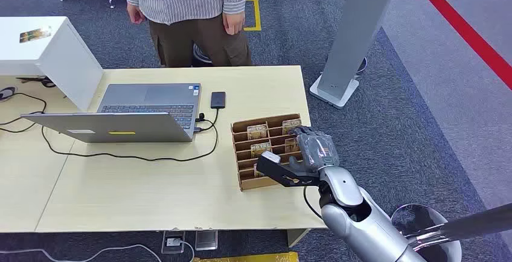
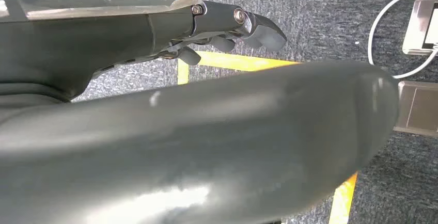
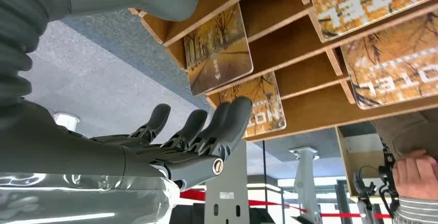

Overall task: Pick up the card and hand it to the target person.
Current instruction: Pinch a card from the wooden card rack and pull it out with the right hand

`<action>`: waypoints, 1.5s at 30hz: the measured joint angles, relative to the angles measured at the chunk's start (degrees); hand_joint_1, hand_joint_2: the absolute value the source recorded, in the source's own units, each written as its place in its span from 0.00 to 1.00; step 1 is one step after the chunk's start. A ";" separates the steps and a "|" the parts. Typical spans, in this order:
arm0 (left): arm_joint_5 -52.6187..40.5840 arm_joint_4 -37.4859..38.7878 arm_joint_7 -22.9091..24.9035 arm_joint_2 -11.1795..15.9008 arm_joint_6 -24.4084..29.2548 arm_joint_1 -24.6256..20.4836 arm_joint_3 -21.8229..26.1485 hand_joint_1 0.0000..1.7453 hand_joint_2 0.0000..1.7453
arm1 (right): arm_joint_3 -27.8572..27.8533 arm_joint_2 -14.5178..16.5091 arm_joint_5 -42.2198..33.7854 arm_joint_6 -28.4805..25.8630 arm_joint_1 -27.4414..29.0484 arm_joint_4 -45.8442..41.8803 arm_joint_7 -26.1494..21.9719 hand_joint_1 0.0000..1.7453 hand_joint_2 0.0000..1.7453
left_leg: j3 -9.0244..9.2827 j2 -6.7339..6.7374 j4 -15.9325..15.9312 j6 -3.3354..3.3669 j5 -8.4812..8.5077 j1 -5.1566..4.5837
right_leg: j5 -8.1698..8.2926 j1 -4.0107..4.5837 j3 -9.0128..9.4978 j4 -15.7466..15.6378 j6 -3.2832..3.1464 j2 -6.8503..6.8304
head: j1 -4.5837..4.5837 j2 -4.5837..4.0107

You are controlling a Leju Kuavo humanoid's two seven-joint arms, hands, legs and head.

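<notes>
Right hand [image 1: 313,147] open, fingers [image 3: 227,123] spread, holding nothing, over the card rack [image 1: 241,153]. Nearest card [image 3: 219,48] stands slotted just beyond its fingertips. Person [image 1: 187,8] stands across the worktop [image 1: 151,189].

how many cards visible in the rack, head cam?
5 cards in the cardboard rack: far-left slot, far-right slot, mid-left slot, near-left slot, and one beside the right hand, which may hide more.

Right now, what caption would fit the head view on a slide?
Robot's right hand hovers open over a brown cardboard card rack while a person in a striped shirt waits behind the table.
</notes>
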 joint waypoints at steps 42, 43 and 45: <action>1.04 0.00 -1.68 0.04 -0.13 -0.06 -1.50 0.00 0.00 | -0.06 0.02 -0.42 -0.63 -0.52 1.59 0.07 0.87 1.00 | 0.01 0.00 0.00 0.00 0.00 0.00 | 0.00 0.00 0.00 0.00 0.00 0.00 | -0.01 -0.01; 1.15 0.00 -1.69 0.04 -0.11 -0.07 -1.54 0.00 0.00 | -0.05 0.02 -0.33 -0.73 -0.51 1.60 0.04 0.87 1.00 | 0.01 0.00 0.00 0.00 0.00 0.00 | 0.00 0.00 0.00 0.00 0.00 0.00 | -0.01 -0.01; 1.44 0.00 -1.61 0.04 -0.10 -0.08 -1.67 0.00 0.00 | -0.04 0.02 -0.08 -0.96 -0.51 1.65 0.01 0.87 1.00 | 0.01 0.00 0.00 0.00 0.00 0.00 | 0.00 0.00 0.00 0.00 0.00 0.00 | -0.01 -0.01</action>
